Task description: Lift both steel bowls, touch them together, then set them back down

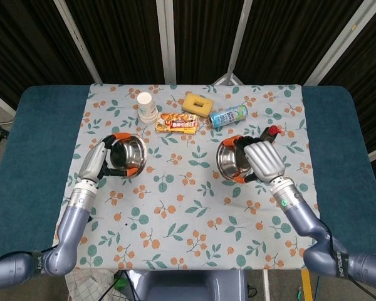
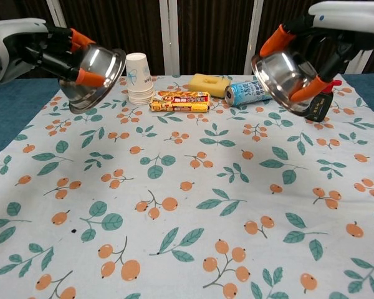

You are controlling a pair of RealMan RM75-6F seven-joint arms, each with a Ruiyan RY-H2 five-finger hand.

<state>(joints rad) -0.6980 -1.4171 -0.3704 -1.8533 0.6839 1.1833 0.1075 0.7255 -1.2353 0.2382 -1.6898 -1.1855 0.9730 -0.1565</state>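
Note:
My left hand (image 1: 99,160) (image 2: 40,50) holds a steel bowl (image 1: 129,155) (image 2: 95,75) by its rim, above the left side of the cloth. The bowl is tilted with its mouth facing inward. My right hand (image 1: 263,159) (image 2: 336,28) grips the other steel bowl (image 1: 229,160) (image 2: 284,75) over the right side, also tilted, with orange fingertips (image 2: 269,41) wrapped over its edge. Both bowls hang in the air, well apart from each other.
Along the far side of the floral cloth (image 1: 194,207) stand a stack of paper cups (image 1: 146,106) (image 2: 137,78), a snack packet (image 1: 178,123), a yellow sponge (image 1: 197,103), a lying can (image 1: 229,116) and a dark bottle (image 1: 271,133) (image 2: 318,99) close behind the right bowl.

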